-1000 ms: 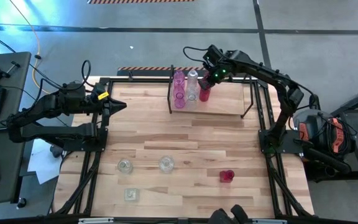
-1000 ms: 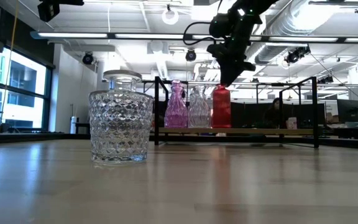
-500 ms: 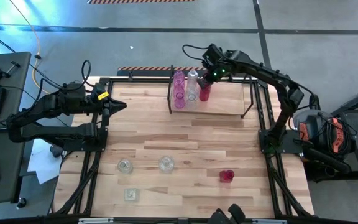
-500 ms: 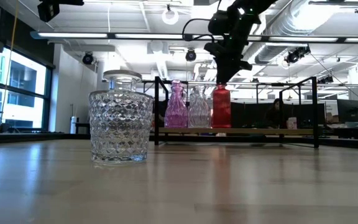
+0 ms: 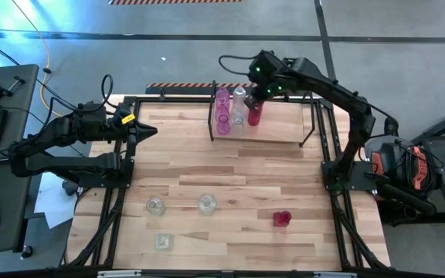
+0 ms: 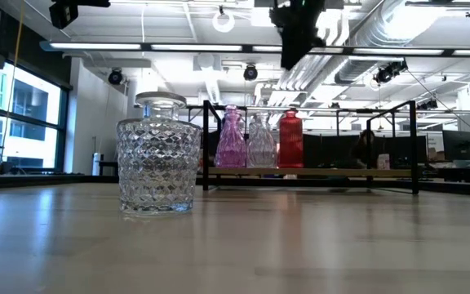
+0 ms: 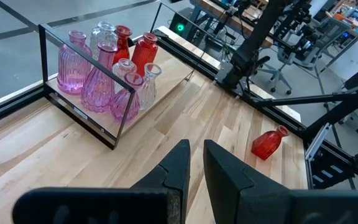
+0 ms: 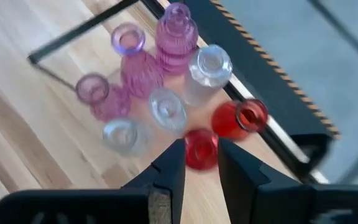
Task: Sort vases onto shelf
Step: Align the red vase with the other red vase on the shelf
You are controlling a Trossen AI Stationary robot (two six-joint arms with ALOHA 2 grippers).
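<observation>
The shelf (image 5: 284, 125) stands at the table's far edge with several vases upright on its top board: pink ones (image 5: 222, 99), clear ones (image 5: 239, 116) and red ones (image 6: 290, 140). My right gripper (image 5: 258, 86) hangs open high above the red vases (image 8: 201, 149), touching nothing; it also shows in the low view (image 6: 289, 59) and the right wrist view (image 8: 201, 155). My left gripper (image 5: 150, 131) waits at the table's left, a narrow gap between its fingers (image 7: 196, 155), and holds nothing.
On the near half of the table stand three clear vases (image 5: 154, 206), (image 5: 206, 203), (image 5: 163, 242). One of them shows big in the low view (image 6: 157, 163). A red vase (image 5: 282, 218) lies on its side at the near right. The shelf's right part is bare board.
My right gripper has risen from the top of a red vase on the shelf to well above it, going a little toward the far edge and rolling somewhat. The red vase stays upright on the shelf.
</observation>
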